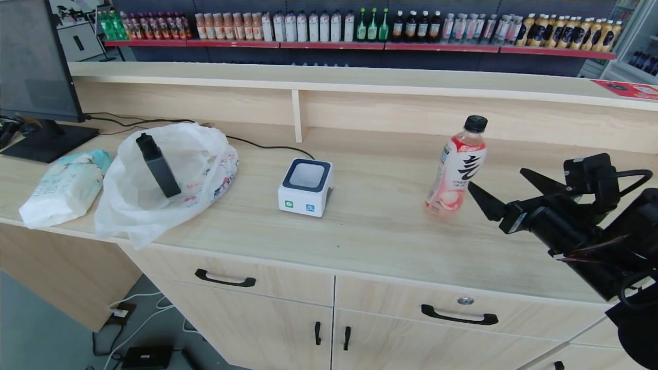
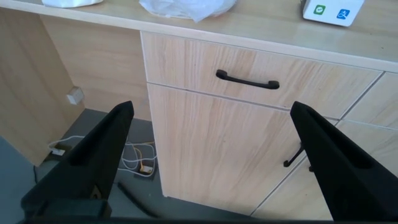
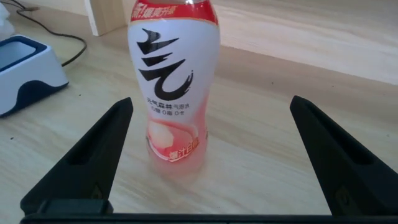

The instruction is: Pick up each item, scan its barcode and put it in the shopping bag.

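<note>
Pink black-capped plastic bottle (image 1: pixel 455 167) stands upright on the wooden bench (image 1: pixel 360 226); right gripper (image 1: pixel 496 178) faces it, fingers apart for grasping; left gripper (image 2: pixel 211 106) also has its fingers apart.

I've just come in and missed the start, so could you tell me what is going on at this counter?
The robot is working a checkout. Its open right gripper sits beside the upright pink drink bottle on the counter, not touching it. The scanner stands mid-counter; a dark bottle already lies in the shopping bag at left, a soft packet beside it. The left gripper hangs open before the cabinet.
</note>
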Motion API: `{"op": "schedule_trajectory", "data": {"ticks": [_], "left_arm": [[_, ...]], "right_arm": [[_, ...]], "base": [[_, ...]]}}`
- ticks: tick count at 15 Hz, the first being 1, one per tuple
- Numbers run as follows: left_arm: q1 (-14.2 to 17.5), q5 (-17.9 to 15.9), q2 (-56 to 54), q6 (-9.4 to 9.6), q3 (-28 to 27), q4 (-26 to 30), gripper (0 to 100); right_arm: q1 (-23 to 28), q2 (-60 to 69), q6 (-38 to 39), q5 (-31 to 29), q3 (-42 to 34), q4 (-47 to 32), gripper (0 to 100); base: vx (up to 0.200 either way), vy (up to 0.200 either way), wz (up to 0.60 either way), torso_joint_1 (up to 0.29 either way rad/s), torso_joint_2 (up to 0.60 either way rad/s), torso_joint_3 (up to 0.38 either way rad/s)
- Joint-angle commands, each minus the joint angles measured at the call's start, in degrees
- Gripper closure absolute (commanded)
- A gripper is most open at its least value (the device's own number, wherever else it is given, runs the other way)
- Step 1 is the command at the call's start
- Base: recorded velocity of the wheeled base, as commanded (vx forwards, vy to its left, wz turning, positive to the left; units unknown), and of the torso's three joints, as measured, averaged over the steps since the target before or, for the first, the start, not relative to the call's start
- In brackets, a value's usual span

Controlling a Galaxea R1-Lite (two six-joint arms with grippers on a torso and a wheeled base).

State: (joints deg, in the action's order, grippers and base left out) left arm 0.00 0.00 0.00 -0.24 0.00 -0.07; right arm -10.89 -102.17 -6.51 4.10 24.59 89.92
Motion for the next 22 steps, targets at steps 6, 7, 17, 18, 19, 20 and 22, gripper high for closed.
{"op": "schedule_trajectory", "data": {"ticks": [6,7,17,18,19,20,22], "left_arm": [[0.00,0.00,0.00,0.07,0.00,-0.01,0],[0.00,0.00,0.00,0.16,0.00,-0.01,0],[0.00,0.00,0.00,0.07,0.00,-0.01,0],[0.00,0.00,0.00,0.07,0.00,-0.01,0],[0.00,0.00,0.00,0.07,0.00,-0.01,0],[0.00,0.00,0.00,0.07,0.00,-0.01,0],[0.00,0.00,0.00,0.16,0.00,-0.01,0]], "right_arm": [[-5.02,-5.41,3.52,-4.36,3.62,0.08,0],[-4.41,-6.90,4.31,-4.45,3.98,0.08,0],[-1.15,-15.52,5.72,-4.62,14.52,0.08,0],[-1.33,-16.13,5.37,-4.62,15.67,0.08,0],[-1.95,-16.92,5.37,-4.80,16.98,0.08,0],[-2.30,-17.27,5.37,-5.06,17.95,0.08,0],[-2.56,-18.15,5.46,-5.06,19.97,0.08,0]], "base": [[0.000,0.000,0.00,0.000,0.00,0.000],[0.000,0.000,0.00,0.000,0.00,0.000],[0.000,0.000,0.00,0.000,0.00,0.000],[0.000,0.000,0.00,0.000,0.00,0.000],[0.000,0.000,0.00,0.000,0.00,0.000],[0.000,0.000,0.00,0.000,0.00,0.000],[0.000,0.000,0.00,0.000,0.00,0.000]]}}
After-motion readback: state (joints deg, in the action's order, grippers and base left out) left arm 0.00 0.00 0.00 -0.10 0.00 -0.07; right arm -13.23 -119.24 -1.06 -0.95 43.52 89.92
